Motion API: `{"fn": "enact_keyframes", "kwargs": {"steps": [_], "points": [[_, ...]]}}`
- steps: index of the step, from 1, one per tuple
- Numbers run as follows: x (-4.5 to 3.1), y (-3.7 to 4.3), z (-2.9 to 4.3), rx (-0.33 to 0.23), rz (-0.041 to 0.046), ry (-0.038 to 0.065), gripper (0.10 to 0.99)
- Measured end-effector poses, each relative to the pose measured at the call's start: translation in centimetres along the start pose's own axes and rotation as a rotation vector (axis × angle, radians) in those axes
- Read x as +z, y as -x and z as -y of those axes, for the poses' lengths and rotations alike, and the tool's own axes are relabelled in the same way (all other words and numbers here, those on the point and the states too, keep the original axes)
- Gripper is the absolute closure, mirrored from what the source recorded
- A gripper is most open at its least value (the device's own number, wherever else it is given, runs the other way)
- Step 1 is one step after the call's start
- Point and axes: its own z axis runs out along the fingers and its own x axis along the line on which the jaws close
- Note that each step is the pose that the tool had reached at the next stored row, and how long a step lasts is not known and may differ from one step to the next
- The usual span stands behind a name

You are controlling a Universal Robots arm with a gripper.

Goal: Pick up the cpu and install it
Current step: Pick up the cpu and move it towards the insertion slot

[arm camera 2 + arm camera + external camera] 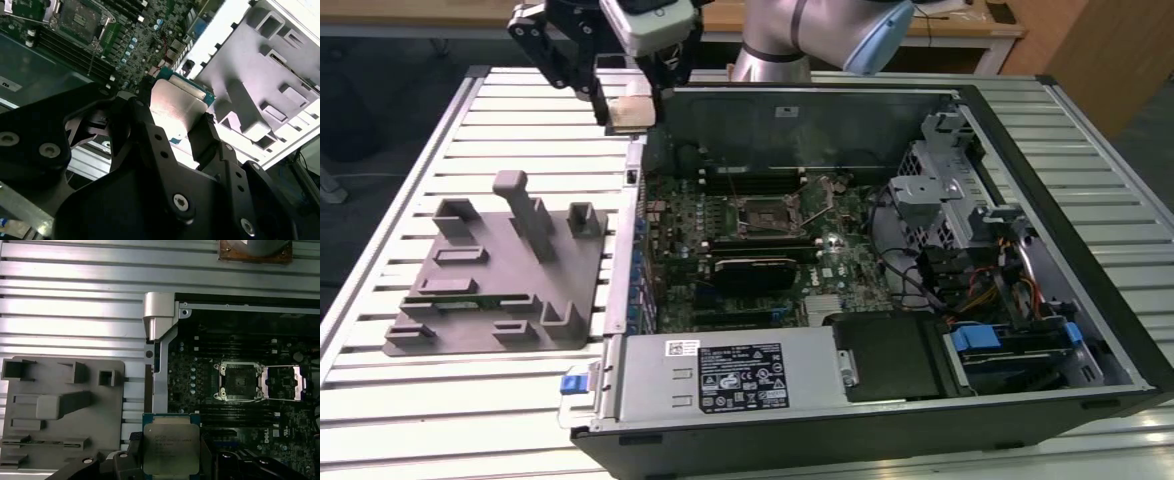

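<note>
End effector [174, 125] closed on the cpu [171, 449], pinching opposite edges. We judge it light, rigid, slick-topped, contacts fragile — so edges are the right hold, never the underside.

Open computer case [827, 125] beside grey fixture [494, 270], slatted table [480, 400]

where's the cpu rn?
The cpu is gripped in the claw, in the air at the exterior view's upper left, over the computer case wall next to the grey fixture.
</note>
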Motion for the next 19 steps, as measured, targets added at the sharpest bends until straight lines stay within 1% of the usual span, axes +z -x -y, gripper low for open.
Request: {"fn": "enact_keyframes", "kwargs": {"steps": [9,19], "points": [[0.06,2.04,0.04,0.0,0.0,0.0,0.545],[0.14,4.62,0.08,0.0,0.0,0.0,0.545]]}}
